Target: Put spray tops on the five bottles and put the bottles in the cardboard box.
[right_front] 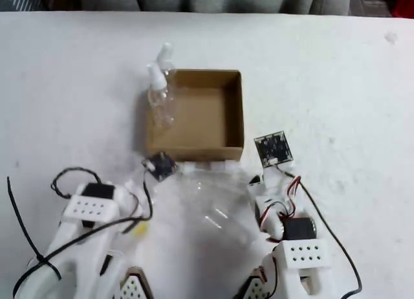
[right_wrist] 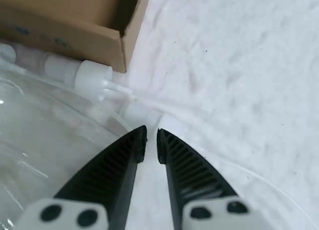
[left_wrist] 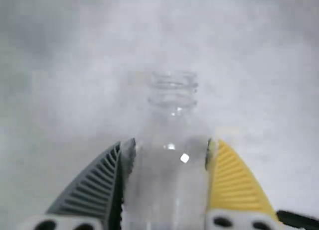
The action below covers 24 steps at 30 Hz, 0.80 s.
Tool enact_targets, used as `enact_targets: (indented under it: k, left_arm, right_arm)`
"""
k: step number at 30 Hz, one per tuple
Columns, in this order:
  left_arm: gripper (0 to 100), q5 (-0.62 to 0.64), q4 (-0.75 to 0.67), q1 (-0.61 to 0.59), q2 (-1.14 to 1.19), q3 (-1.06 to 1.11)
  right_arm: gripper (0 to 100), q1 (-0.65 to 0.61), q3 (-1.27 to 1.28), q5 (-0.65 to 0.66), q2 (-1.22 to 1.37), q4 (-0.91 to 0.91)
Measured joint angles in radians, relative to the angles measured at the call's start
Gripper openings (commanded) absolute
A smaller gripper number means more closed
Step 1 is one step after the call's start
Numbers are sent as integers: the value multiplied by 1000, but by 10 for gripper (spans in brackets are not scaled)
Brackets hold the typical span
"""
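Near the cardboard box (right_front: 194, 150), left jaws clamp an uncapped bottle (left_wrist: 172, 160); right jaws nearly together, empty, by spray tops (right_wrist: 92, 78). Risk: slick bottle could twist in grip, cross-threading when capped.

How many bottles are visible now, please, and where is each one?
3. Two capped bottles seem to stand together, overlapping, at the left wall of the cardboard box; one uncapped bottle is in the left claw. Others may be hidden.
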Motion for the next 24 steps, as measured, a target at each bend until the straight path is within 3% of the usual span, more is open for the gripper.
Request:
enact_targets:
  k: [8, 11, 15, 24]
  left_arm:
    - [24, 71, 373, -14, 0, -356]
    - [23, 74, 427, -15, 6, -428]
    - [24, 101, 371, -17, 6, -442]
    - [38, 445, 11, -23, 6, -226]
  right_arm:
    - [16, 0, 0, 0, 0, 0]
    - [16, 0, 0, 0, 0, 0]
    - [19, 21, 0, 2, 0, 0]
    - [17, 58, 0, 28, 0, -46]
